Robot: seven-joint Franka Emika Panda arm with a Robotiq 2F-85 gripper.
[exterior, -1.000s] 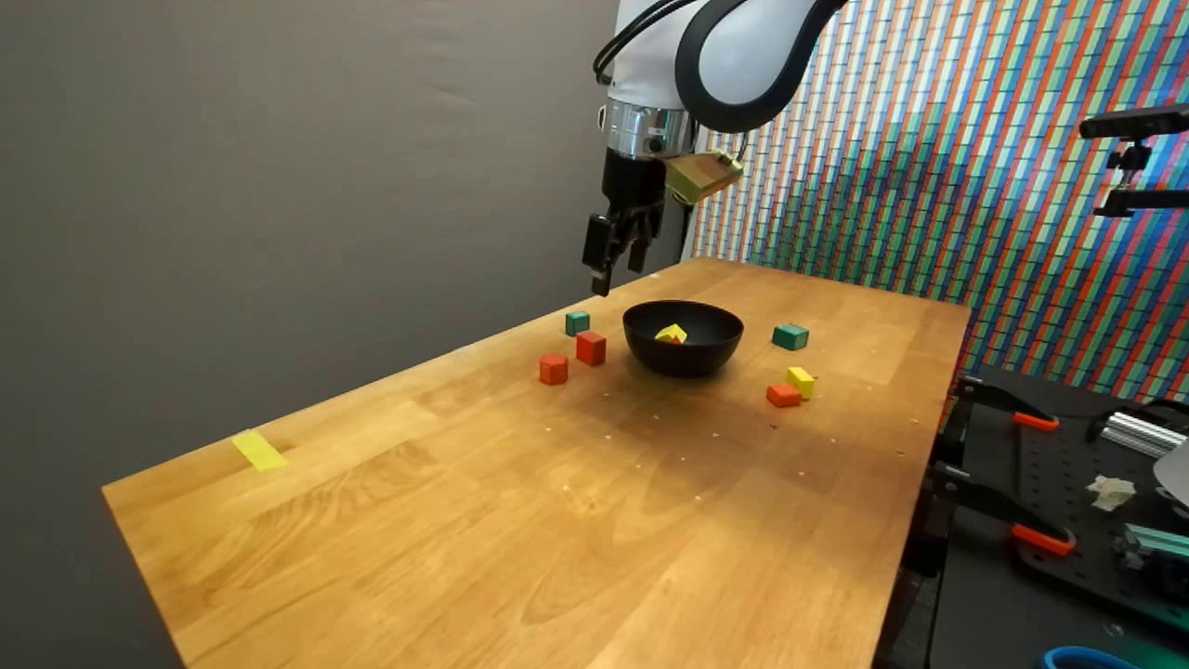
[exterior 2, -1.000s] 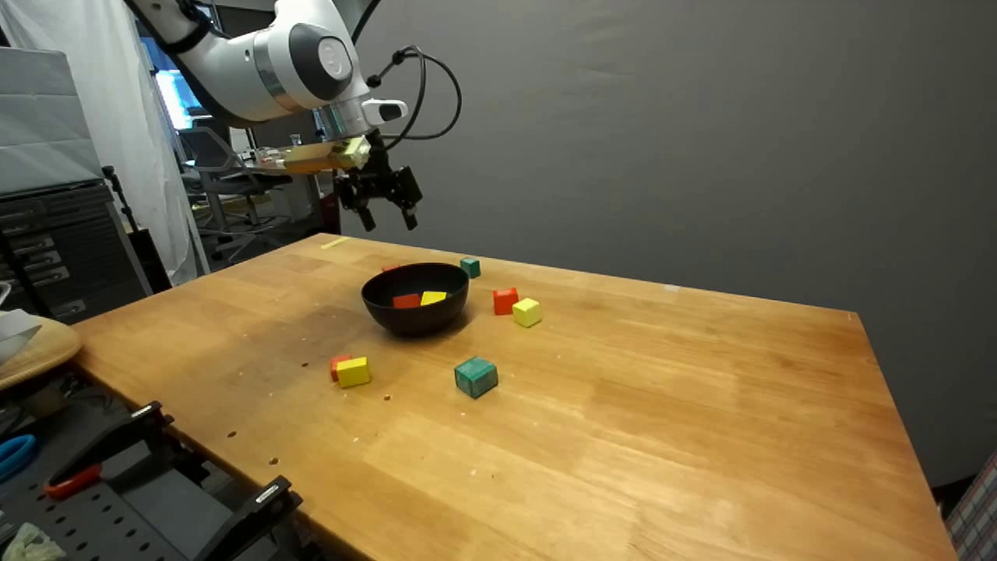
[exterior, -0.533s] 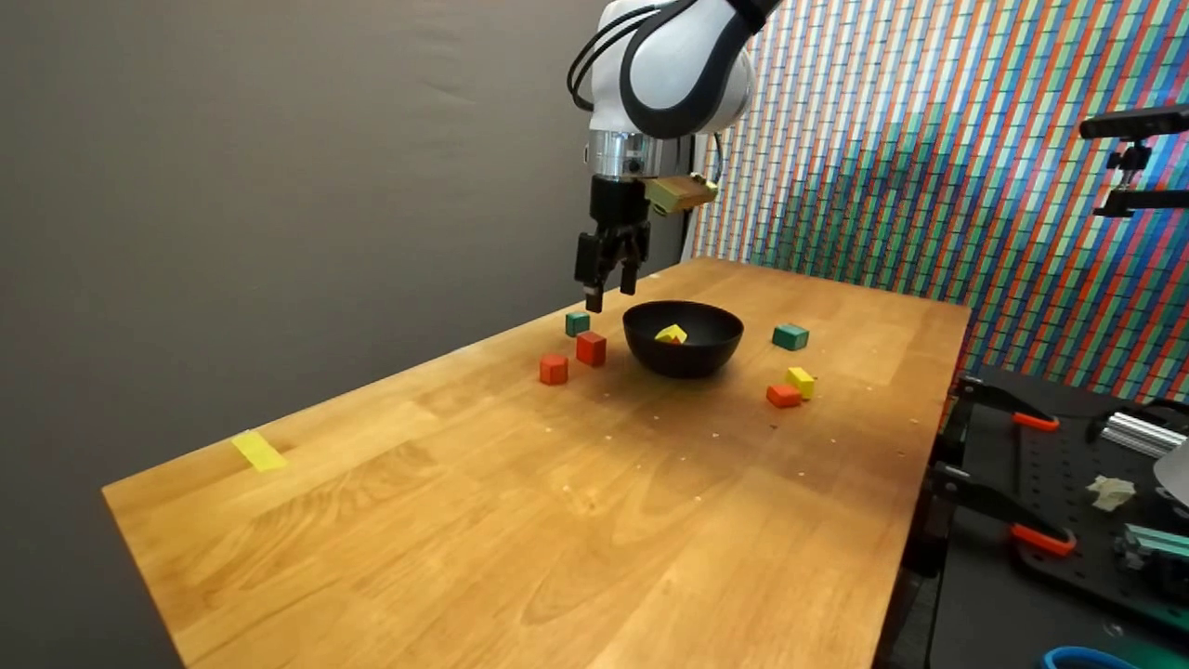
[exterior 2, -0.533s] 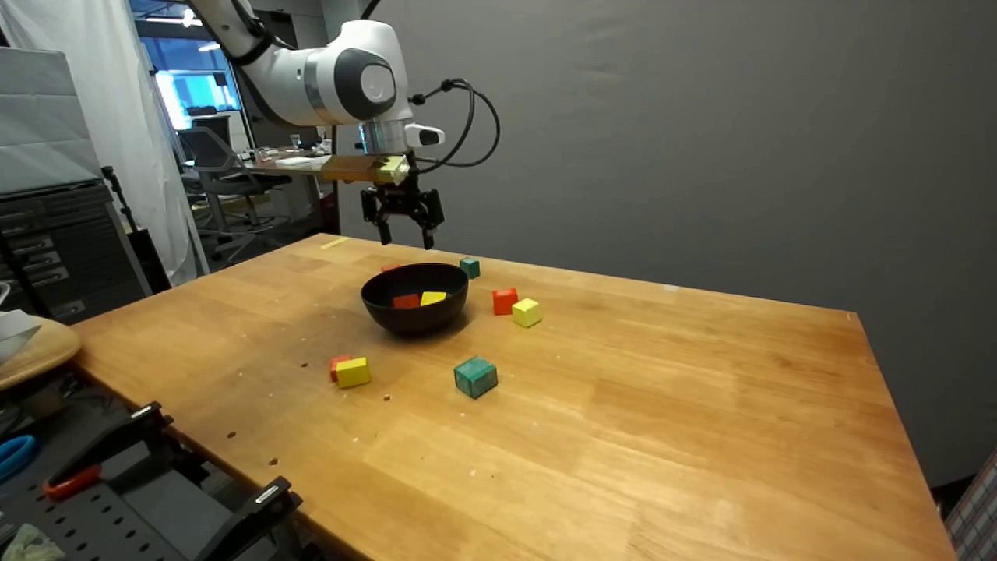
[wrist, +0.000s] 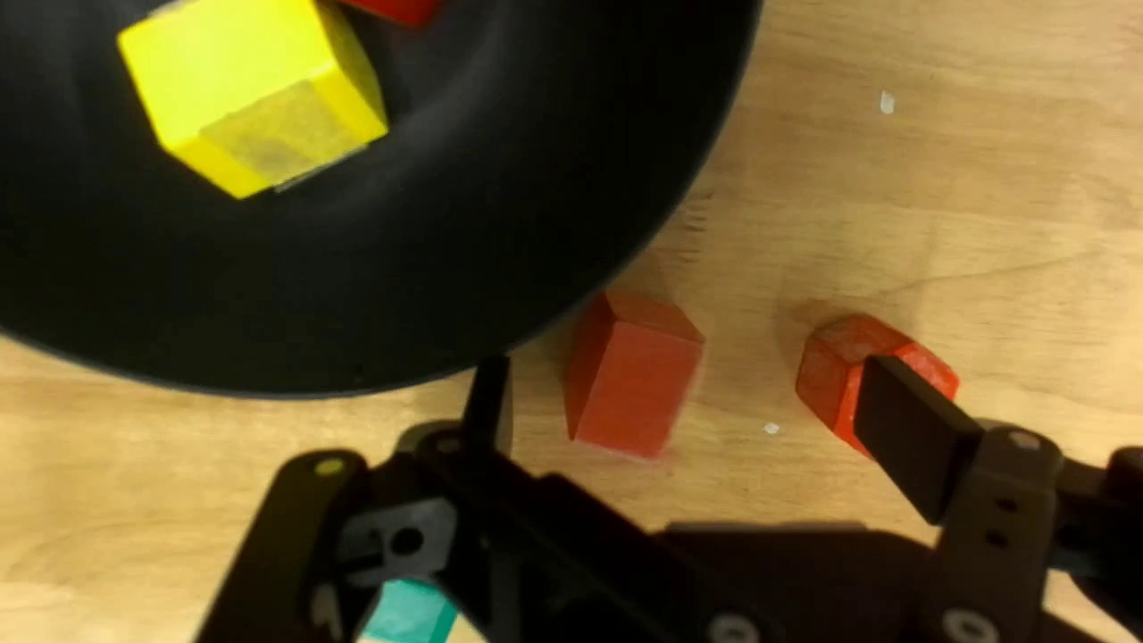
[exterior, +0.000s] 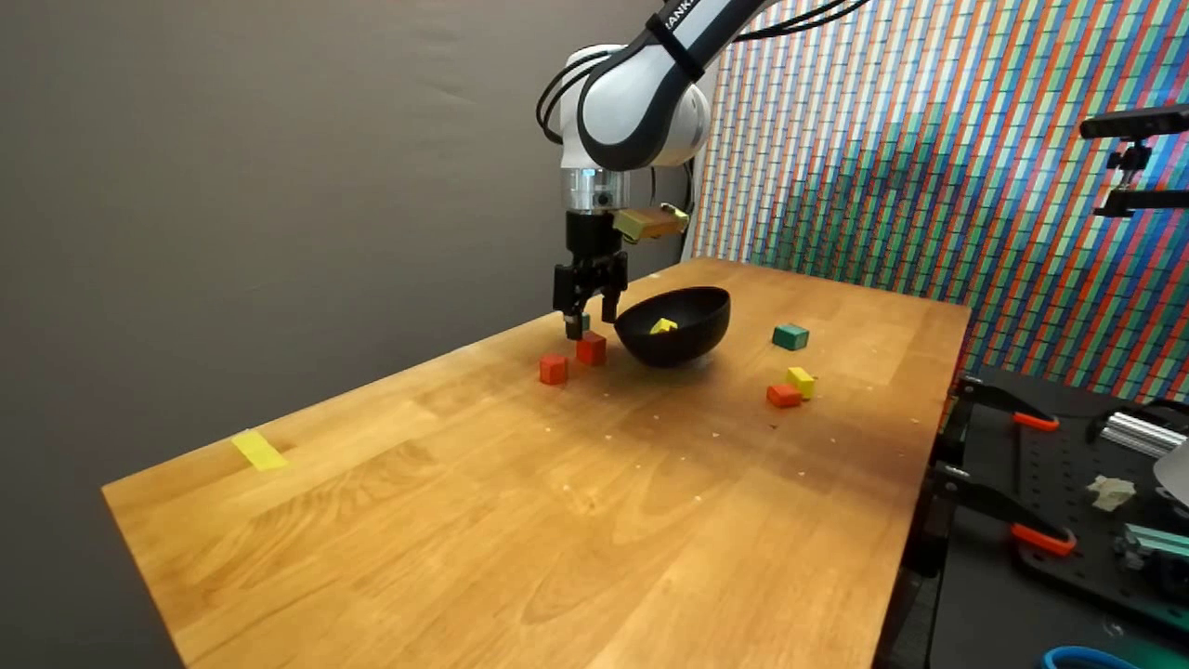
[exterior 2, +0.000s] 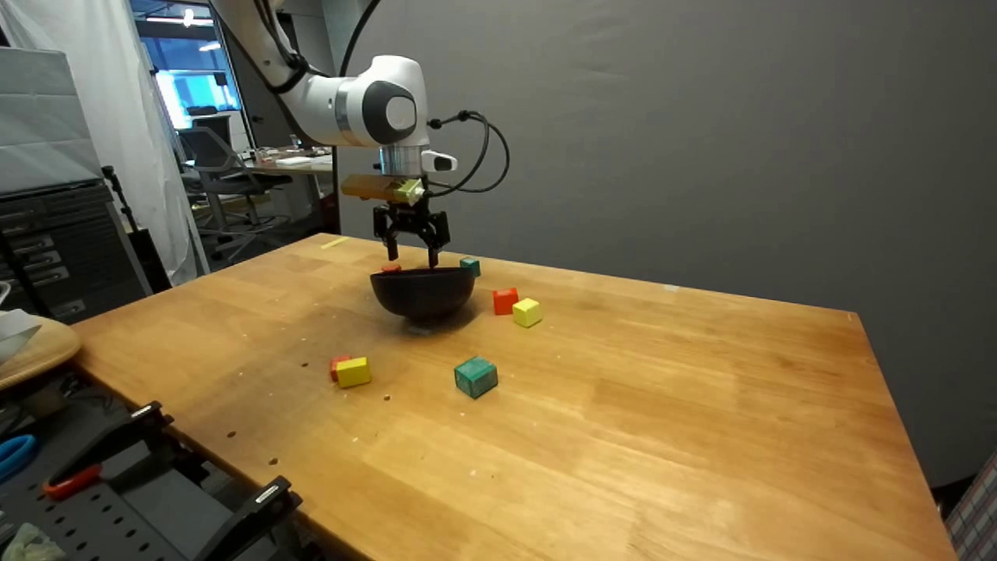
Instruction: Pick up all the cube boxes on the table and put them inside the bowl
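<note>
Wrist view shows me the black two-fingered gripper (wrist: 691, 393) spread wide, a red rectangular block (wrist: 636, 388) below the gap on the light wood-grain table (wrist: 1027, 223). In an exterior view, the round black bowl (exterior: 701, 318) tilts toward the gripper, a yellow cube (exterior: 663, 326) inside; whether gripper and rim touch, I can't tell.

In an exterior view, partly cropped lettering (exterior: 682, 14) on the robot arm (exterior: 620, 107) reads "ANK".
</note>
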